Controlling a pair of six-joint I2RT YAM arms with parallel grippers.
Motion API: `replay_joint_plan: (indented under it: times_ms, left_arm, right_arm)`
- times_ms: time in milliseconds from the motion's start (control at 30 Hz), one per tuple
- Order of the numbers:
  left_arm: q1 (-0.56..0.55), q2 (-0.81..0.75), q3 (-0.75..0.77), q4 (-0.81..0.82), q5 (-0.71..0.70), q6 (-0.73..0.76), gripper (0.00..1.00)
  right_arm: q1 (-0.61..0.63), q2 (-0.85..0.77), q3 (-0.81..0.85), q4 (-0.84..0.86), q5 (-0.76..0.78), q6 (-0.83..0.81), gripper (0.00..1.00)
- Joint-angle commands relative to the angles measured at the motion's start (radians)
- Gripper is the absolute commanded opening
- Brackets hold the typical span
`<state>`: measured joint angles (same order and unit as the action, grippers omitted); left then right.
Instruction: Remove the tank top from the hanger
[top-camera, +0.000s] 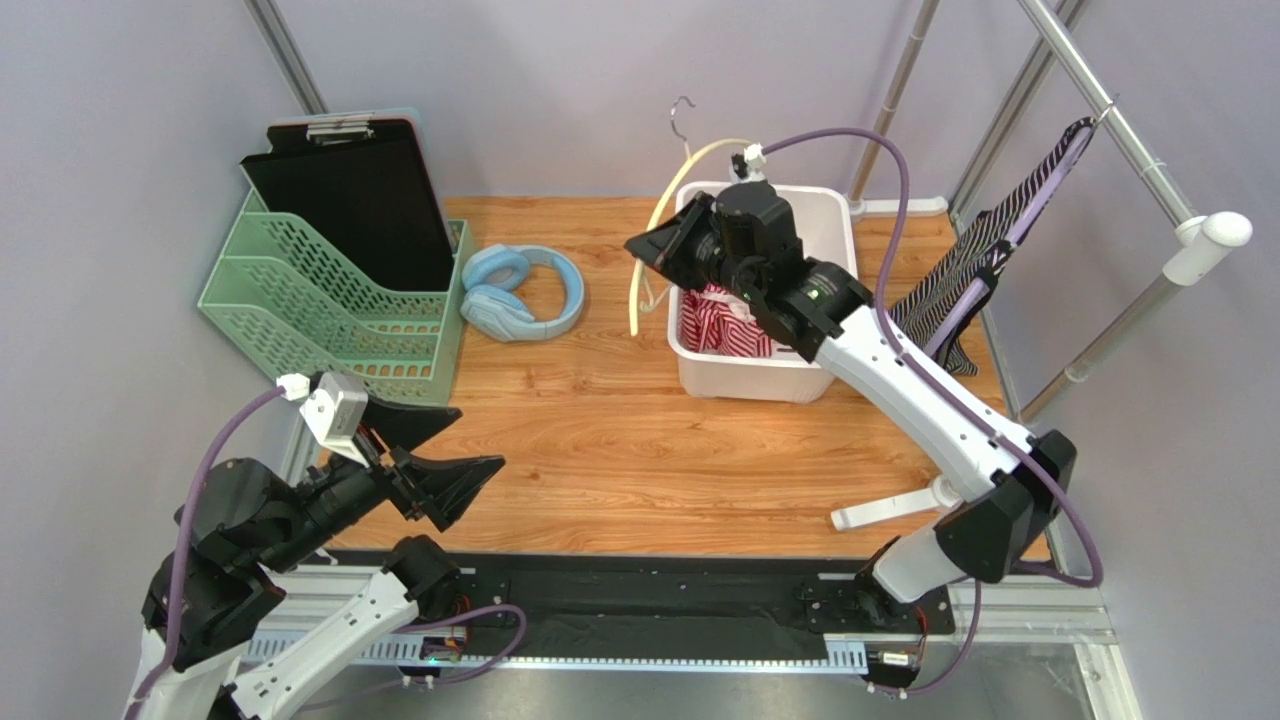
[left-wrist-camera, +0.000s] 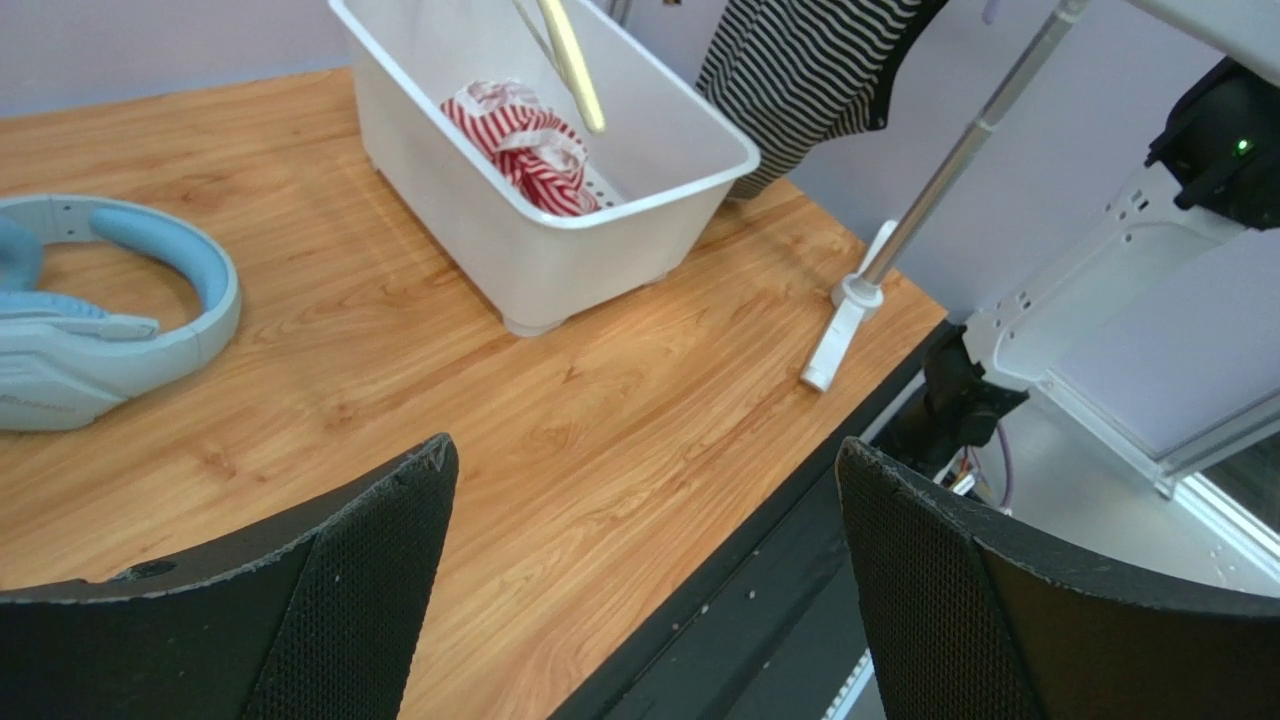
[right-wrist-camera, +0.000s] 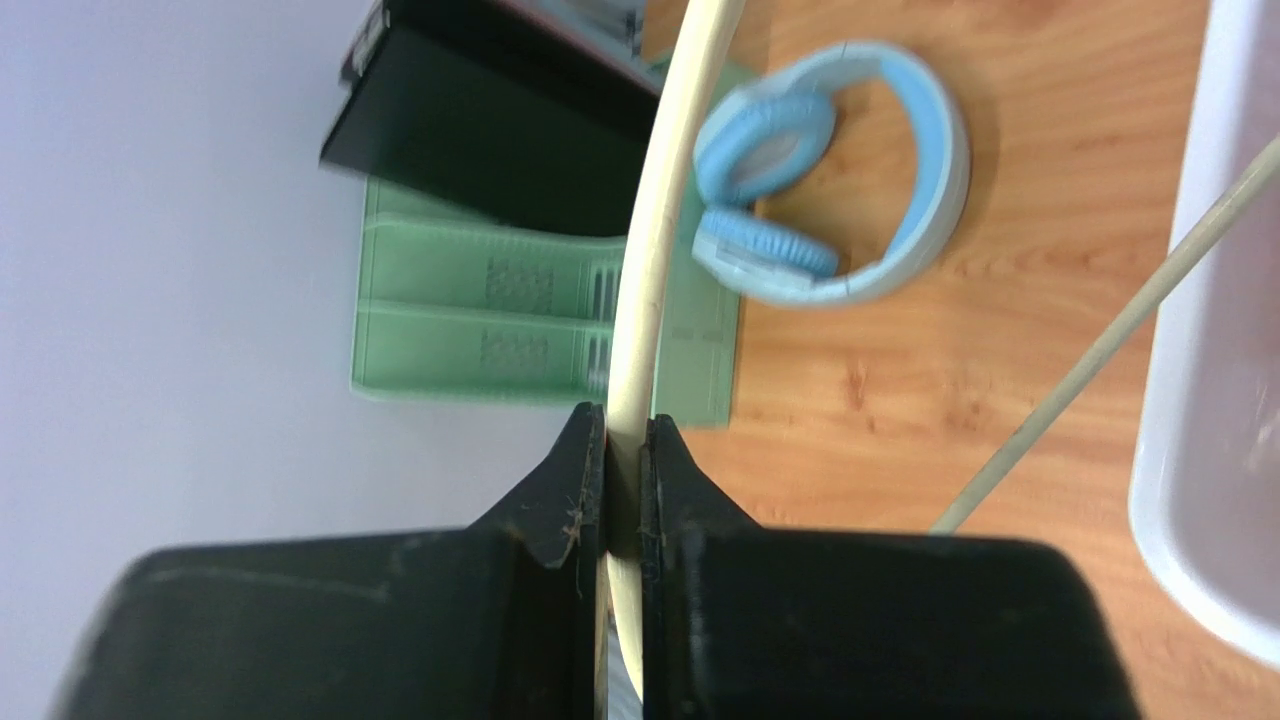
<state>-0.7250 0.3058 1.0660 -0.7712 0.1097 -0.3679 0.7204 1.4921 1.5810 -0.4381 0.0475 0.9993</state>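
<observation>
The red-and-white striped tank top (top-camera: 721, 323) lies crumpled inside the white bin (top-camera: 751, 383), and shows there in the left wrist view too (left-wrist-camera: 526, 143). A bare cream hanger (top-camera: 637, 308) is held above the bin's left edge, with my right gripper (top-camera: 649, 248) shut on its curved arm. In the right wrist view the jaws (right-wrist-camera: 624, 443) pinch the hanger (right-wrist-camera: 661, 225) tightly. My left gripper (top-camera: 478, 443) hovers open near the table's front left, far from the bin. Nothing is between its fingers (left-wrist-camera: 643, 450).
A black-and-white striped garment (top-camera: 977, 263) hangs on the metal rack (top-camera: 1142, 150) at the right. Blue headphones (top-camera: 519, 293) lie left of the bin. A green desk organizer (top-camera: 316, 300) holding a black clipboard (top-camera: 353, 203) stands at the back left.
</observation>
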Motion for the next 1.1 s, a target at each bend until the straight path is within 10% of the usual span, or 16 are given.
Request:
replay_joint_plan:
  times_ms: [0, 433, 1067]
  left_arm:
    - [0.003, -0.007, 0.028, -0.066, -0.033, 0.047, 0.99]
    - [0.002, -0.011, 0.069, -0.148, -0.076, 0.09, 0.99]
    - [0.002, 0.027, 0.08, -0.223, -0.142, 0.147, 0.99]
  right_arm:
    - [-0.004, 0.028, 0.119, 0.192, 0.244, 0.059, 0.0]
    - [-0.029, 0.177, 0.27, 0.349, 0.848, -0.017, 0.0]
    - [-0.18, 0.592, 0.876, 0.465, 0.899, -0.215, 0.0]
